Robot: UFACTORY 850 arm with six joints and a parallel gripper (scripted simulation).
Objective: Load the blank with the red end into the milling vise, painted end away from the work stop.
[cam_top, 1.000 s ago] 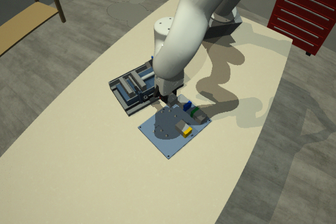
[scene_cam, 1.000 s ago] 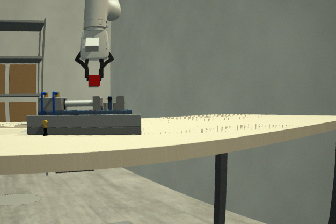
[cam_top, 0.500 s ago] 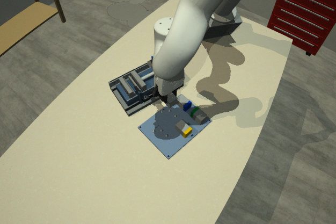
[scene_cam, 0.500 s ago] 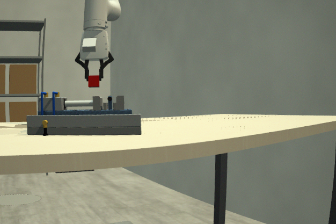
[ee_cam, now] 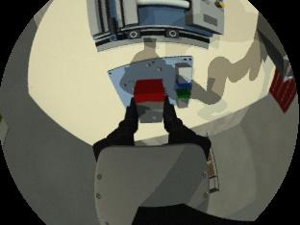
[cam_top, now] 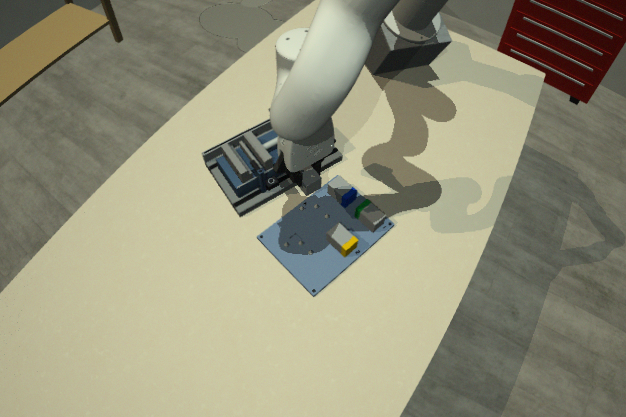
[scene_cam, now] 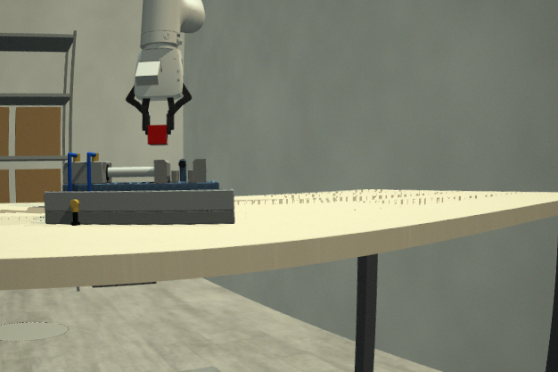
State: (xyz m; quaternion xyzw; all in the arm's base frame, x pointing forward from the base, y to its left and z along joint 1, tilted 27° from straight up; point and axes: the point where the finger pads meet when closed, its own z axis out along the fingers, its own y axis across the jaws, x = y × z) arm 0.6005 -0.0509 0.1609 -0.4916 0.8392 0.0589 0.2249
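My jaws are pinching the block with the red end (cam_top: 310, 181) (scene_cam: 157, 134) (ee_cam: 149, 91), one black finger (scene_cam: 145, 119) (ee_cam: 129, 117) on each side of it. I have it up in the air, clear of everything below — in the exterior view it hangs higher than the tops of the vise (cam_top: 257, 149) (scene_cam: 162, 171) (ee_cam: 130, 14). Its red end faces the exterior camera, and its plain end shows in the top view.

The vise sits on its raised plate (scene_cam: 139, 207), nearer the counter's left long edge as I see it from the top. The red-ended block is not seated in it.

Just beside the vise, toward the middle of the counter (cam_top: 151, 301) (scene_cam: 270, 232) (ee_cam: 58, 72), lies the flat blue plate (cam_top: 313, 270) (ee_cam: 115, 79). I count three other blocks on it: a blue-ended one (cam_top: 348, 196) (ee_cam: 185, 77) and a green-ended one (cam_top: 370, 216) (ee_cam: 183, 98) with their painted ends facing each other, and a yellow-ended one (cam_top: 342, 238) apart from them.

My arm's base (cam_top: 412, 55) stands near the counter's far short edge. Past the far right corner of the counter I see a red drawer cabinet (cam_top: 566, 22) (ee_cam: 284, 93) — well apart from the plate.
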